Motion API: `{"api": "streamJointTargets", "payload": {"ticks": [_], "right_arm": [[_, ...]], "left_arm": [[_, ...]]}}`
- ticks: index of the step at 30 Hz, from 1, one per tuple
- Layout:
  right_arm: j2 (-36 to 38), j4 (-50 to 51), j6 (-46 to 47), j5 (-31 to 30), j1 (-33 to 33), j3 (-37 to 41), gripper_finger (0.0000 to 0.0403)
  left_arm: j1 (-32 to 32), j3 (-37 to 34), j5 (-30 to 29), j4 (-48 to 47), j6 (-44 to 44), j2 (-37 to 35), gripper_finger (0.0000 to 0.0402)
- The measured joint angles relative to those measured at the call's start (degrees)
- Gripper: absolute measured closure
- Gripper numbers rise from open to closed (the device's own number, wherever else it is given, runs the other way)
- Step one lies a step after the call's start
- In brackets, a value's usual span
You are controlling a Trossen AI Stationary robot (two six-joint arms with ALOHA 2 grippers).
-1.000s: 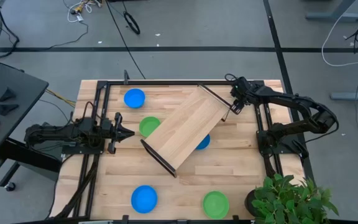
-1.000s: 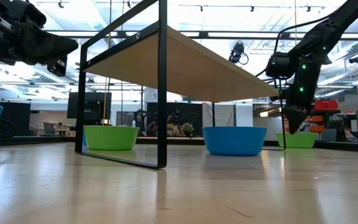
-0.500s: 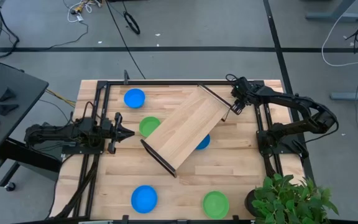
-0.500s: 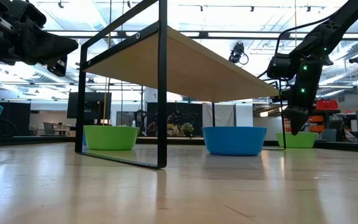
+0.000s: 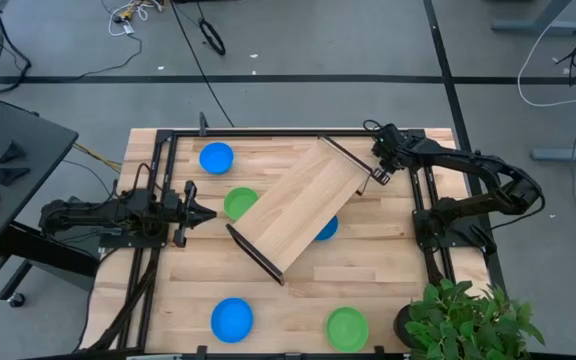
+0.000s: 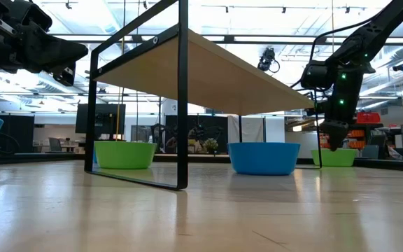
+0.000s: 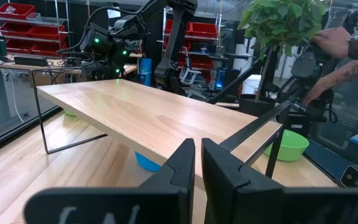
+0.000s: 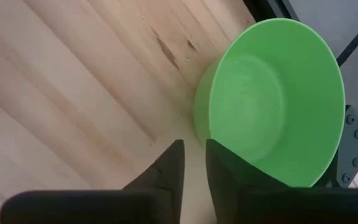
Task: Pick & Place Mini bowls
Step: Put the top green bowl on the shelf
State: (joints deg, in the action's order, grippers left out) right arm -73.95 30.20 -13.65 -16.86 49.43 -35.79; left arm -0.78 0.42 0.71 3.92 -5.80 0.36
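Note:
A green mini bowl (image 8: 272, 99) sits on the table by the far right corner of the raised wooden tray (image 5: 298, 205). My right gripper (image 8: 193, 149) slants down onto it and is shut on its rim. In the low view this bowl (image 6: 338, 157) shows behind the gripper (image 6: 329, 143). A blue bowl (image 5: 326, 228) stands under the tray, and a green bowl (image 5: 238, 203) stands at its left end. More bowls lie far left, blue (image 5: 216, 157), near middle, blue (image 5: 232, 319), and near right, green (image 5: 347, 328). My left gripper (image 5: 211, 212) waits level at the left, shut. My right gripper pinches the green bowl's rim (image 8: 199, 127) on the side toward the tray. One finger (image 8: 219, 165) is inside the bowl and the other (image 8: 171, 163) is outside. The fingers slant down from above. The bowl rests on the table.
The tray stands on black wire legs (image 6: 182, 105), slantwise across the table's middle. Black frame rails (image 5: 158, 180) run along both sides of the table. A potted plant (image 5: 463, 320) fills the near right corner. A person's hand (image 7: 334, 40) shows beyond the table.
My right gripper's fingers have drawn together at the green bowl beside the tray's far right corner. The arm itself has kept its place, and the bowl has not shifted.

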Motion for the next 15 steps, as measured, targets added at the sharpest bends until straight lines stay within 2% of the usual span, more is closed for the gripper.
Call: {"api": "streamJointTargets", "payload": {"ticks": [9,15], "right_arm": [[0.0,0.62,-0.42,1.44,0.0,0.0,0.0394],[0.0,0.8,-0.59,1.48,-0.02,0.0,0.04]], "left_arm": [[0.01,-0.01,0.01,-0.01,-0.02,0.0,0.0369],[0.0,-0.02,0.0,-0.01,-0.01,-0.01,0.0369]]}}
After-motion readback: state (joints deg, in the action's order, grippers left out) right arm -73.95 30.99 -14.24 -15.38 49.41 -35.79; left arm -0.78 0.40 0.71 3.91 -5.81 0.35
